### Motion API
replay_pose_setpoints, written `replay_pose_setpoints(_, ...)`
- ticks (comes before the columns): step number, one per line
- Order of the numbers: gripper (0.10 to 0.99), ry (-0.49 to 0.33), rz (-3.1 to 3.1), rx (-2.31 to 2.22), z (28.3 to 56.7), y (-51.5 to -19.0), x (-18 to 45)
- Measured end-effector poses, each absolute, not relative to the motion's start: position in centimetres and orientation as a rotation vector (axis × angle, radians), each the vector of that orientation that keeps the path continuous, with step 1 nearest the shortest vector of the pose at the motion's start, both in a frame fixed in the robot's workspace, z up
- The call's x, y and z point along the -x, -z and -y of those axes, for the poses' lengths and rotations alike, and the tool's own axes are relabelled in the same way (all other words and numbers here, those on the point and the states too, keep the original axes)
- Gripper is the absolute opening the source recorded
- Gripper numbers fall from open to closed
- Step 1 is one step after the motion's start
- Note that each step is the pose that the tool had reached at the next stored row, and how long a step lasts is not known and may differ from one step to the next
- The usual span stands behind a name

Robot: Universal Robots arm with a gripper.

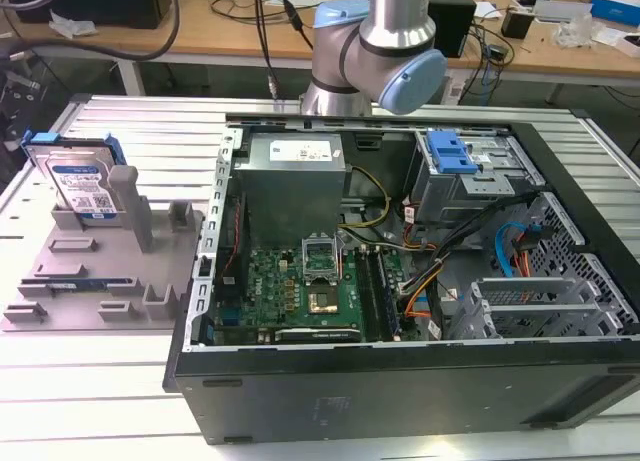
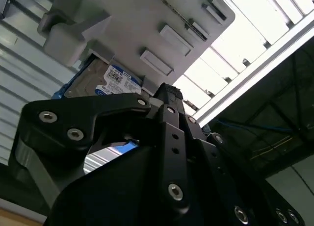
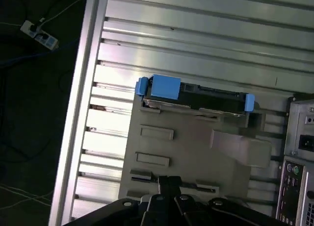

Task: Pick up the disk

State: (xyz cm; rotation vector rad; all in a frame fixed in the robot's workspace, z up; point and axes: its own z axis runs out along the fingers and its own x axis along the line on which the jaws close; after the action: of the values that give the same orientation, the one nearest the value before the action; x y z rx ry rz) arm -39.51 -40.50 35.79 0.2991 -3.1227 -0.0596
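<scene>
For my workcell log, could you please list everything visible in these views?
disk: one, silver-grey with blue rails, standing on edge at the fixture's edge.
fixture: one, grey, on the table, exterior view's left of the case.
strip: one, dark, blue-edged, lying in the fixture.
computer case: one, black, open, on the table.
motherboard: one, green, inside the case.
power supply: one, grey, inside the case.
latch: one, bright blue, inside the case.
table: one, silver, slotted.
arm: one, silver and light blue, behind the case.
gripper: one, black, apart from the disk.
</scene>
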Motion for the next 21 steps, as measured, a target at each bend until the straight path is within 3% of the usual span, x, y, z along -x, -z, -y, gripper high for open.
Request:
replay_pose_setpoints(18,0.106,0.056,2.959,-1.016,40.51,-35.61,39.12)
replay_pose_setpoints(21,0.235,0.055,2.9,-1.168,40.51,-35.56,39.12)
